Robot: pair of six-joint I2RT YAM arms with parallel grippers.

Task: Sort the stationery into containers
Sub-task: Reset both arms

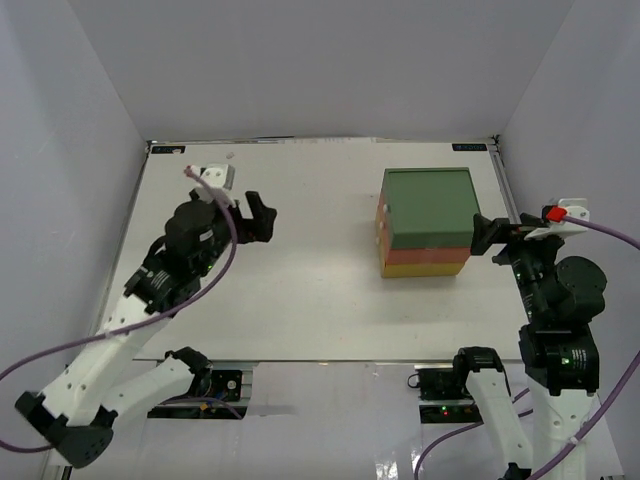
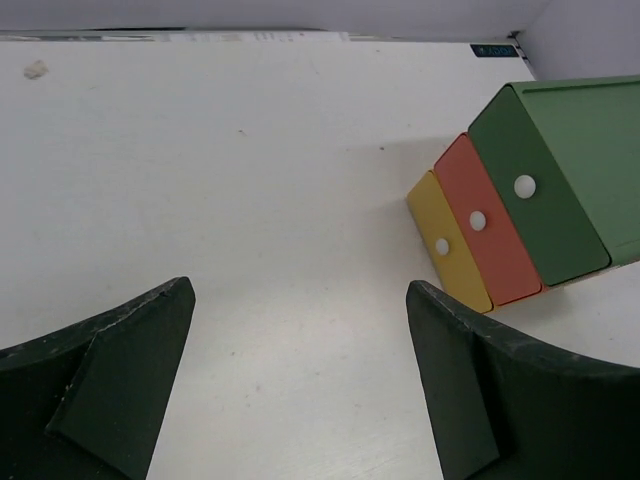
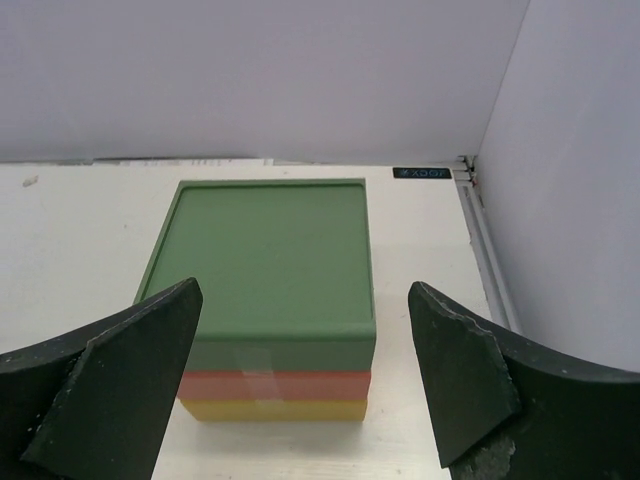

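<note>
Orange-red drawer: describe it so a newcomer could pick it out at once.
On the right half of the white table stands a stack of three drawers. The orange-red drawer is the middle one, under the dark green drawer and above the yellow drawer; the white knobs match, so colour alone sets it apart.

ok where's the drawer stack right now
In the top view the drawer stack sits on the right half of the table, with the open right gripper just beside its right side.

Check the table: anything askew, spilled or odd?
Nothing spilled or askew: the drawer stack sits upright, all three drawers shut. Oddly, no stationery shows in any view, only a small speck near the far edge.
</note>
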